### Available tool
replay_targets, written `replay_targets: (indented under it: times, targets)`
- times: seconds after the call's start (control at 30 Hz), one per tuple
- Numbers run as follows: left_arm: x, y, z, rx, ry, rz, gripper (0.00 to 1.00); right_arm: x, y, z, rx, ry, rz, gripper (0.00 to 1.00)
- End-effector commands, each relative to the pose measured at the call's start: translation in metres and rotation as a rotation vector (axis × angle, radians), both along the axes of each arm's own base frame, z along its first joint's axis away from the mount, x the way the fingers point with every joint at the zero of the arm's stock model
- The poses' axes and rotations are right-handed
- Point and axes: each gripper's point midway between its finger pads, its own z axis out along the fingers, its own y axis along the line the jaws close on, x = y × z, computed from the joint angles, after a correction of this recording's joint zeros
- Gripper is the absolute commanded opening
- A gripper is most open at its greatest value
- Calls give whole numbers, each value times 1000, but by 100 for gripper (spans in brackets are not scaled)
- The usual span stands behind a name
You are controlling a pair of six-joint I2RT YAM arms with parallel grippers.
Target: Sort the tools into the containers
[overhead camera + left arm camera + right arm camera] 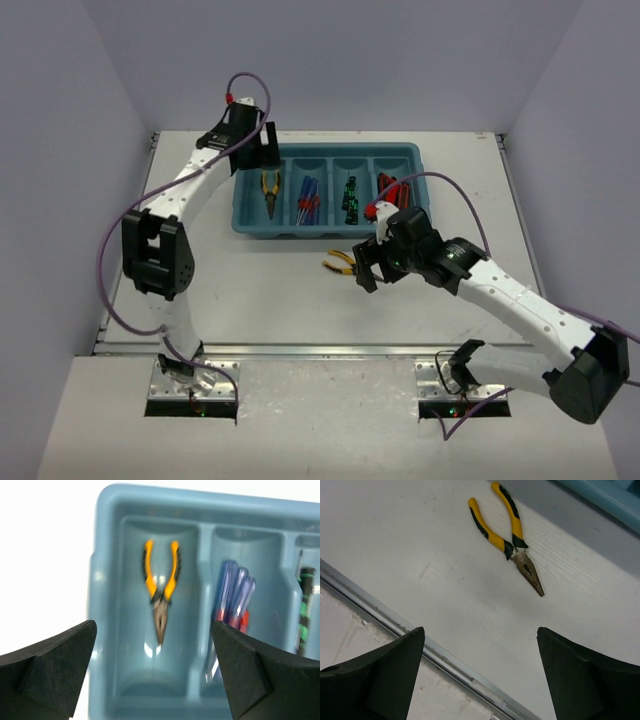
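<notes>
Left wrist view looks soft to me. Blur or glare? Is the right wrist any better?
Left wrist: blurred all over, binned pliers and screwdrivers smeared; white glints on the tray floor, table beside it blown out white. Right wrist: sharper, loose pliers crisp, table grain visible, no glare.

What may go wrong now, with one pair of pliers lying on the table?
The pliers on the table lie with handles spread, so the right arm's open fingers might catch one handle only and the tool could swing.
They lie near the tray, so the arm might bump its wall.
</notes>
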Motion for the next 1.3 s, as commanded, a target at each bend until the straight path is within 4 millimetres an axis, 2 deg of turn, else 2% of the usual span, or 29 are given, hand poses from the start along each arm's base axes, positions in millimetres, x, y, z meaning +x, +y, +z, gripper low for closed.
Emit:
replay_targets:
  times: [0.0, 0.07, 0.1, 0.2, 0.23, 0.27, 0.3, 0.33, 0.37, 0.47, 0.53, 0.6, 0.7, 0.87, 1.07, 1.27]
  targets:
    - [-85, 11, 128, -245, -341, 75, 100, 18, 14, -18, -20, 7, 8, 79]
    - [-121, 8, 149, -313, -449, 20, 100, 25, 19, -29, -50, 11, 28, 67]
    - [-133, 8, 151, -326, -469, 0, 100, 26, 21, -34, -66, 20, 41, 64]
    - [-177, 2, 152, -347, -517, -106, 100, 28, 36, -50, -138, 40, 124, 62]
    - [-188, 2, 148, -339, -521, -131, 100, 31, 40, -58, -185, 36, 149, 63]
    - [-191, -1, 145, -342, -505, -152, 100, 30, 39, -67, -207, 59, 152, 63]
    - [-201, 1, 135, -335, -493, -153, 100, 30, 40, -73, -252, 55, 181, 63]
    - [-207, 4, 123, -319, -457, -149, 100, 39, 44, -72, -280, 37, 185, 62]
    - [-217, 7, 106, -309, -418, -143, 100, 45, 47, -82, -321, 44, 206, 62]
    - [-232, 10, 81, -288, -381, -158, 100, 57, 56, -97, -371, 47, 250, 60]
    - [-241, 13, 70, -264, -377, -169, 100, 63, 59, -108, -404, 54, 268, 61]
    - [-244, 15, 63, -256, -364, -164, 100, 70, 64, -107, -413, 48, 277, 61]
    - [-248, 8, 70, -269, -392, -213, 100, 73, 74, -109, -417, 46, 317, 60]
    - [-246, 3, 61, -284, -373, -230, 100, 76, 87, -116, -427, 25, 397, 51]
    - [-248, 2, 63, -288, -385, -242, 100, 69, 81, -135, -453, 77, 401, 31]
    - [-249, -1, 63, -293, -381, -257, 100, 50, 79, -152, -438, 125, 407, 26]
